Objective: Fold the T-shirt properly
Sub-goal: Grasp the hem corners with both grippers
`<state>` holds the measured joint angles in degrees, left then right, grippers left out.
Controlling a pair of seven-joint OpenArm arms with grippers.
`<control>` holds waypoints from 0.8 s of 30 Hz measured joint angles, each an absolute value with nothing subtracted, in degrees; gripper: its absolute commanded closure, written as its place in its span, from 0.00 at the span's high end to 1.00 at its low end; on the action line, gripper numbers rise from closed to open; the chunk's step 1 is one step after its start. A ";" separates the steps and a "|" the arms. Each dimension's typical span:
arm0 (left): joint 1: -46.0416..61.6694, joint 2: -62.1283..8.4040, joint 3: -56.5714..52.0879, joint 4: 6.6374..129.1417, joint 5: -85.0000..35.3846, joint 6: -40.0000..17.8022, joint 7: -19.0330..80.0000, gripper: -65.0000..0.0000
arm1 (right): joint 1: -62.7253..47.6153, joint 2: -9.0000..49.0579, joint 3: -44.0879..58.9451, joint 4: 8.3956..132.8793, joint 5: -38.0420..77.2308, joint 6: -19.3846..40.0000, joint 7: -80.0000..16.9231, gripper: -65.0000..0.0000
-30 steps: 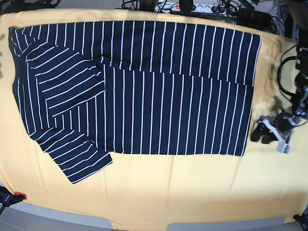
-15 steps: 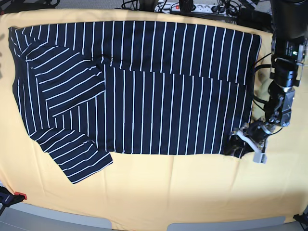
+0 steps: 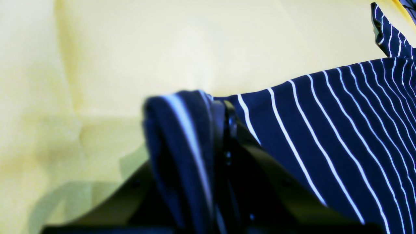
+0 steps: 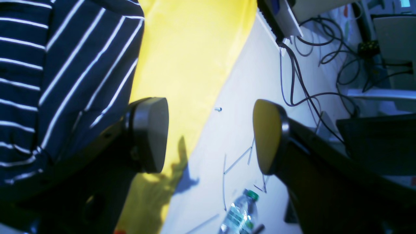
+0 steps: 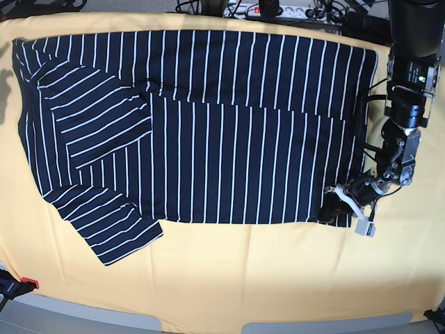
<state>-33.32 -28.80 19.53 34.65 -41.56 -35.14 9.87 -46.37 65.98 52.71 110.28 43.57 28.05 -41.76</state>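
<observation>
Pinching the shirt [image 5: 208, 132], my left gripper [image 5: 332, 209] is closed on its bottom corner, near the cloth's [image 5: 229, 278] front right part. The shirt lies flat on the yellow cloth. My right gripper [image 4: 211, 135] hangs wide apart, holding nothing, beside the shirt's edge. No words or labels can be read.
</observation>
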 measured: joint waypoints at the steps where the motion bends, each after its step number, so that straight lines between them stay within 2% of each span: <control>1: -33.32 -28.84 19.53 34.65 -41.58 -35.00 9.87 0.00 | -46.17 65.52 52.64 110.28 43.55 28.03 -40.99 0.65; 5: -33.32 -28.86 19.55 34.65 -41.56 -35.00 9.34 0.00 | -42.04 64.12 48.82 110.24 43.51 28.03 -40.82 0.65; 8: -33.21 -28.86 19.53 34.65 -41.56 -35.00 8.84 0.00 | -34.00 61.71 42.57 110.19 40.80 27.77 -39.94 0.65; 13: -33.23 -28.86 19.53 34.65 -41.54 -34.98 8.95 0.00 | -18.87 55.64 28.67 107.31 34.54 23.46 -38.87 0.65; 18: -33.36 -28.84 19.55 34.65 -40.56 -35.03 9.02 0.00 | -5.39 49.56 16.40 94.06 33.10 23.53 -39.70 0.65; 24: -33.39 -28.84 19.53 34.68 -40.73 -35.00 9.58 0.00 | 10.02 42.26 12.16 74.46 36.56 27.05 -42.13 0.65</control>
